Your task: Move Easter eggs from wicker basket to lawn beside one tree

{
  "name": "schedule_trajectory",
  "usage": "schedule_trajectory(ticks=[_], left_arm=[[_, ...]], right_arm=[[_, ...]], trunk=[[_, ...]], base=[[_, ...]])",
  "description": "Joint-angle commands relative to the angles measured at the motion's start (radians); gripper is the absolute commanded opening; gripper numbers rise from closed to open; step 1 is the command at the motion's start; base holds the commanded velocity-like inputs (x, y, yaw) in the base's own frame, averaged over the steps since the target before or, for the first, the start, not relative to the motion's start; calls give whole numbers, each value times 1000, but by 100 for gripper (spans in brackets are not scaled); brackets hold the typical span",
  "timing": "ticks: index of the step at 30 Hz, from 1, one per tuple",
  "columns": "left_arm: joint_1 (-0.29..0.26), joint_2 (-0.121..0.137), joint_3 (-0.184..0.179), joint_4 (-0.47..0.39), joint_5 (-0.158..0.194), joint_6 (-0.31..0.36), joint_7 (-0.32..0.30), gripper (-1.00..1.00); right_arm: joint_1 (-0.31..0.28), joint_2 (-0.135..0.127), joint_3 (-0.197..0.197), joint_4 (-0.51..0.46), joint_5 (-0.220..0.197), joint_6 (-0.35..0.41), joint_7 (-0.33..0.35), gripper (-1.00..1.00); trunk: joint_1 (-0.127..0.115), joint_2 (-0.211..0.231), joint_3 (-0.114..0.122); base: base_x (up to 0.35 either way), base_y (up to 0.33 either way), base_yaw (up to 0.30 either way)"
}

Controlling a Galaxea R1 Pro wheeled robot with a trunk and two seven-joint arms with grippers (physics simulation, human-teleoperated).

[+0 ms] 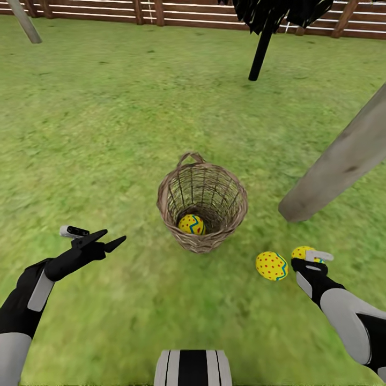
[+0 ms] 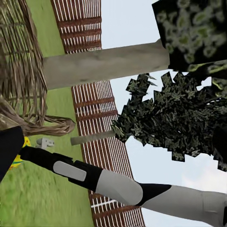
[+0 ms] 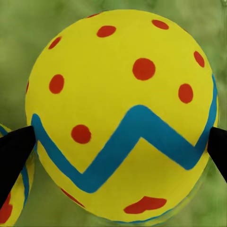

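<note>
The lawn [image 1: 107,123] spreads wide and green up to a slatted wooden fence [image 1: 96,10] at the far edge. A thick pale tree [image 1: 343,161] trunk leans in from the right, its foot planted in the grass just beyond the right arm; a thin black-trunked tree [image 1: 261,51] stands farther back near the fence.

The wicker basket [image 1: 202,206] sits upright in the middle of the grass, mouth up, loop handle on its far rim, with one egg in the basket [image 1: 191,224] at the bottom. It stands between the two arms, with a loose egg between it and the right one.

The left claw [image 1: 110,239] hovers to the basket's left, fingers spread apart and holding nothing.

The right claw [image 1: 308,259] is low near the trunk's foot, its black fingertips [image 3: 14,151] pressed to either side of a held egg [image 3: 120,118], zigzag band running across between them. A loose egg [image 1: 272,266] lies on the grass just beside it, long axis roughly level.
</note>
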Motion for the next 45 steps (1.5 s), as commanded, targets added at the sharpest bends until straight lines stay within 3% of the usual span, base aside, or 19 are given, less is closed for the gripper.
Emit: schedule_trajectory(ticks=[1, 10, 30, 36, 37, 45], left_arm=[[0, 0, -1, 0, 1, 11, -3, 100], [0, -1, -2, 1, 1, 11, -1, 100], [0, -1, -2, 1, 0, 11, -1, 100], [0, -2, -2, 4, 1, 11, -1, 100], [0, -2, -2, 5, 1, 11, -1, 100], [0, -6, -3, 5, -1, 11, 4, 100]], right_arm=[[0, 1, -7, 0, 6, -29, 1, -100], [0, 1, -6, 0, 26, -42, 5, -100], [-1, -4, 4, -2, 26, -1, -4, -100], [-1, -4, 4, -2, 26, -1, -3, -100], [-1, -4, 4, -2, 26, -1, -3, 100], [-1, -4, 4, -2, 26, -1, -3, 100]], trunk=[[0, -1, -5], [4, -3, -39], [13, -7, -117], [13, -7, -117], [13, -7, -117], [11, -6, -93]], base=[[0, 0, 0], [0, 0, 0], [0, 0, 0], [0, 0, 0], [0, 0, 0], [0, 0, 0]])
